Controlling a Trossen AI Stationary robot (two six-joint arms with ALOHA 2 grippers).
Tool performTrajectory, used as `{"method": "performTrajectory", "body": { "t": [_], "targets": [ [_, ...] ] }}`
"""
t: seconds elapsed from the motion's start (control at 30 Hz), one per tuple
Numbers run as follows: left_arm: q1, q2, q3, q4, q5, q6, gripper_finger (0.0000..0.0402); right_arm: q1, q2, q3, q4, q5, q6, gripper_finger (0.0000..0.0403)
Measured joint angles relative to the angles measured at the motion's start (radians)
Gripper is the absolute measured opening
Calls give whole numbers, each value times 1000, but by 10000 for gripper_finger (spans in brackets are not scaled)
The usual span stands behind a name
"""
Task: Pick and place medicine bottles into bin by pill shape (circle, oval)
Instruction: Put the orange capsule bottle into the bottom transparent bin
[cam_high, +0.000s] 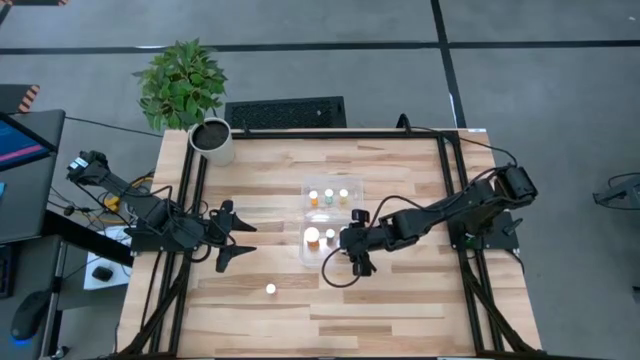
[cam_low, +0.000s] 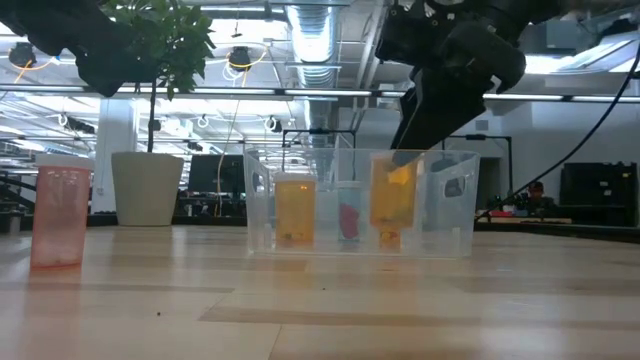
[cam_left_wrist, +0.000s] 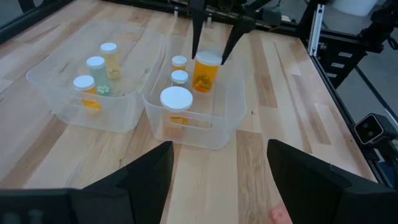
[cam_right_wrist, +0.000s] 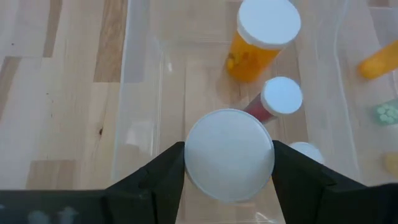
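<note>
The clear two-compartment bin (cam_high: 306, 250) stands mid-table. Its far compartment (cam_left_wrist: 56, 93) holds three medicine bottles. Its near compartment (cam_left_wrist: 230, 118) holds three more, one a large white-capped bottle (cam_left_wrist: 176, 99). My right gripper (cam_high: 348, 243) is over the near compartment, shut on another large orange bottle (cam_left_wrist: 206, 76). One bottle (cam_high: 270, 289) stands alone on the table on its base, nearer the front edge; it also shows in the low view (cam_low: 60, 215). My left gripper (cam_high: 250, 239) is open and empty, left of the bin. My right gripper pinches the bottle's round white cap (cam_right_wrist: 229, 155) by its sides between its two fingers (cam_left_wrist: 196, 34), which come from above, pointing down. The bottle hangs upright inside the near compartment. In the low view its base (cam_low: 392, 222) sits higher than the neighbouring bottle's.
A white plant pot (cam_high: 213, 140) with a green plant stands at the far left corner. A black panel (cam_high: 285, 112) lies behind the far edge. Dark frame rails (cam_high: 452, 190) run along both table sides. Bare wood lies in front of the bin.
</note>
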Motion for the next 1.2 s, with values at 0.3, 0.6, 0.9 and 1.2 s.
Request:
{"method": "performTrajectory", "body": {
  "t": [0.3,0.6,0.9,1.2],
  "targets": [
    [0,0,0,0,0,0,251,-7,0,-19,13,0,8,223],
    [0,0,0,0,0,0,251,-6,0,-19,10,0,8,225],
    [0,0,0,0,0,0,251,-6,0,-19,10,0,11,223],
    [0,0,0,0,0,0,251,-6,0,-19,10,0,10,222]
  ]
}}
